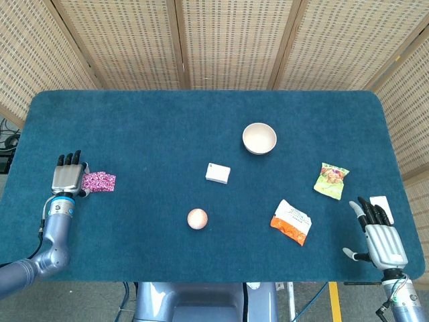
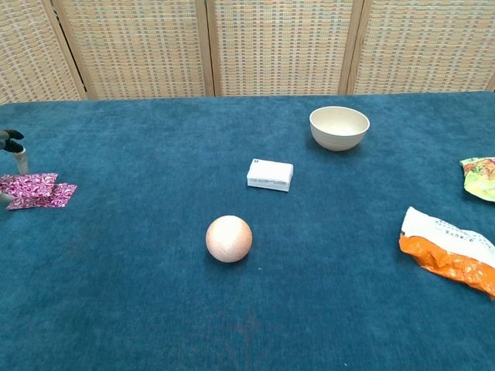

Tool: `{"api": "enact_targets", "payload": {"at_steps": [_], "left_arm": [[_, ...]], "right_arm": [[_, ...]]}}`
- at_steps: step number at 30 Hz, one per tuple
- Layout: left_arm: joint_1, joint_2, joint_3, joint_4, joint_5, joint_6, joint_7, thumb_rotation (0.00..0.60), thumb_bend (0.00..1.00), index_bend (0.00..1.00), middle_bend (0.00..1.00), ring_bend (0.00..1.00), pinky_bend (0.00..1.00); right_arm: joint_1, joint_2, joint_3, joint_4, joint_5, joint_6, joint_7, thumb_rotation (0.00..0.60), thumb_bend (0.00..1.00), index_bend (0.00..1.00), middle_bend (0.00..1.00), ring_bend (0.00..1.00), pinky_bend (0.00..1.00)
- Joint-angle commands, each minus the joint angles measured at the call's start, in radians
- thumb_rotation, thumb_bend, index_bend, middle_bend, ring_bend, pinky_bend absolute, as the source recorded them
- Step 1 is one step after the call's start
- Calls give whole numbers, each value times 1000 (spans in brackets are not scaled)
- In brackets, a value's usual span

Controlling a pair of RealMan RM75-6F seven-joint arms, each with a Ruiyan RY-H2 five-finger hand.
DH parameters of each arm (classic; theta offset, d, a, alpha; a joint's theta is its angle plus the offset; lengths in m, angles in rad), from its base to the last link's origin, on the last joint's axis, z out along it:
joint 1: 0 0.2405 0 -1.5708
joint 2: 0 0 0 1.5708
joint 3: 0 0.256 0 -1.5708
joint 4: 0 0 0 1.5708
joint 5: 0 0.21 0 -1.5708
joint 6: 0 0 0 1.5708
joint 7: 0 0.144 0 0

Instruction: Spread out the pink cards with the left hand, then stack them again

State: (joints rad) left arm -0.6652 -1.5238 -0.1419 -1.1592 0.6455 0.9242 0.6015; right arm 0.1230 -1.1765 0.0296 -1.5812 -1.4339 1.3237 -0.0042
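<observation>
Cards: of the pink patterned foil-look cards (image 1: 98, 181), one piece lies on the blue cloth surface (image 1: 201, 121) and the other is held just above it, touching my left hand (image 1: 67, 178) on its inner side; from the chest view they show as two offset pieces, slightly fanned.
Left hand: it lies flat, back up, fingers straight and close together, gripping the upper pink piece between thumb and index finger.
Progress: I judge the spread barely begun or the restack unfinished; the cards are neither a wide fan nor a squared pile.
Left to do: even the edges into one stack.
Right hand: my right hand (image 1: 383, 235) hovers empty with fingers apart, far across the surface from the cards.
Hidden: the chest view cuts off the left hand but for dark fingertips at the frame edge; the card count is unreadable.
</observation>
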Motion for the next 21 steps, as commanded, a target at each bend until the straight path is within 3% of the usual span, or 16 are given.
{"api": "enact_targets", "payload": {"at_steps": [1, 21], "left_arm": [[2, -2, 4, -3, 14, -3, -8, 600, 245, 429, 0, 0, 0], [12, 14, 1, -30, 20, 20, 9, 600, 206, 310, 0, 0, 0]], "right_arm": [[0, -1, 1, 1, -1, 3, 2, 600, 105, 0, 0, 0, 0], [-3, -1, -1, 3, -12, 13, 11, 600, 105, 0, 0, 0, 0]]}}
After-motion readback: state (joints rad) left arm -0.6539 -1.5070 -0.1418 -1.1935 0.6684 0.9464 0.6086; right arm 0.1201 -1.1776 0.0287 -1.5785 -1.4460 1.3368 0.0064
